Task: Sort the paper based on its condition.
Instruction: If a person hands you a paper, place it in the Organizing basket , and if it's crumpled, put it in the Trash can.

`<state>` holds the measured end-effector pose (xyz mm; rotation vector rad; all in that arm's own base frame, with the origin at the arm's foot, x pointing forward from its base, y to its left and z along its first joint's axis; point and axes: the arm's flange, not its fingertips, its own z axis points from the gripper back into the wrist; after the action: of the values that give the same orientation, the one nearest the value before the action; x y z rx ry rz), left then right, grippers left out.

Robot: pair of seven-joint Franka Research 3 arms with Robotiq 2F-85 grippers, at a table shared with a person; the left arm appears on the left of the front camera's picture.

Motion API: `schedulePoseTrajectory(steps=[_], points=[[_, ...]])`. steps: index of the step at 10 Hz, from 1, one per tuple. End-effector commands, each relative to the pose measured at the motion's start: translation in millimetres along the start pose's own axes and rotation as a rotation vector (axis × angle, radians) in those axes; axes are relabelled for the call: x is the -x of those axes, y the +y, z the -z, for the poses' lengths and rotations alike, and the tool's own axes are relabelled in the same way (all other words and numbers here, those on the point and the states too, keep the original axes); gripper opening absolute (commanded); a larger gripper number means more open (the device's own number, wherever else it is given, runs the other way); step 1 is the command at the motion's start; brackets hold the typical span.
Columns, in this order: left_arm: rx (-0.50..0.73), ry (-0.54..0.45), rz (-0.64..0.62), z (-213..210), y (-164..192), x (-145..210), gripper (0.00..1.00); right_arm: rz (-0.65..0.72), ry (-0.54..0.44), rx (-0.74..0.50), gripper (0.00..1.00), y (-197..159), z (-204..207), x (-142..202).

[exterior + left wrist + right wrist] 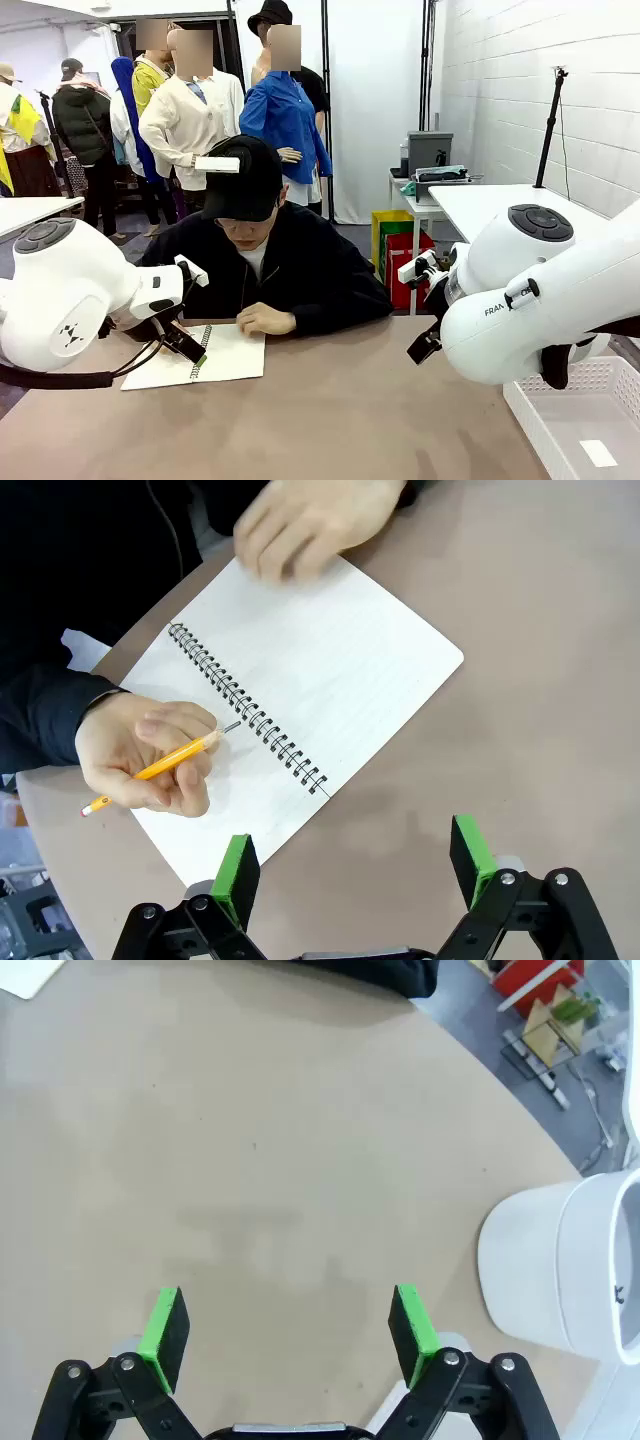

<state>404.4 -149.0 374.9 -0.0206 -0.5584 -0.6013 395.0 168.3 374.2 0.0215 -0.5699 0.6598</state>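
Observation:
The paper is a white, lined spiral notebook point(330, 670) lying open on the tan table point(540, 680) in front of the person; it is also seen as notebook point(225, 355) from the front. One of the person's hands point(150, 750) holds a yellow pencil point(160, 765) with its tip near the spiral. The other hand point(310, 525) rests on the page's far edge. My left gripper point(355, 870) hovers open above the table beside the notebook's near edge, with nothing between its green pads. My right gripper point(290, 1325) is open over bare table.
A white slotted basket point(580, 420) sits at the table's front right corner. My right arm's white body point(530, 290) hangs over the right side of the table. A white rounded link of my right arm hangs close to the right gripper.

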Motion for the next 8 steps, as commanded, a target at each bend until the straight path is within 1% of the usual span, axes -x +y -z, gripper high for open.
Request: schedulePoseTrajectory(steps=[1, 8], points=[[0.000, -0.001, 0.000, -0.2, 0.2, -0.2, 1.00, 0.000, 0.000, 0.000, 1.00, 0.0, 0.0, 0.0], [0.000, -0.001, 0.000, -0.2, 0.2, -0.2, 1.00, 0.000, 0.000, 0.000, 1.00, 0.0, 0.0, 0.0]])
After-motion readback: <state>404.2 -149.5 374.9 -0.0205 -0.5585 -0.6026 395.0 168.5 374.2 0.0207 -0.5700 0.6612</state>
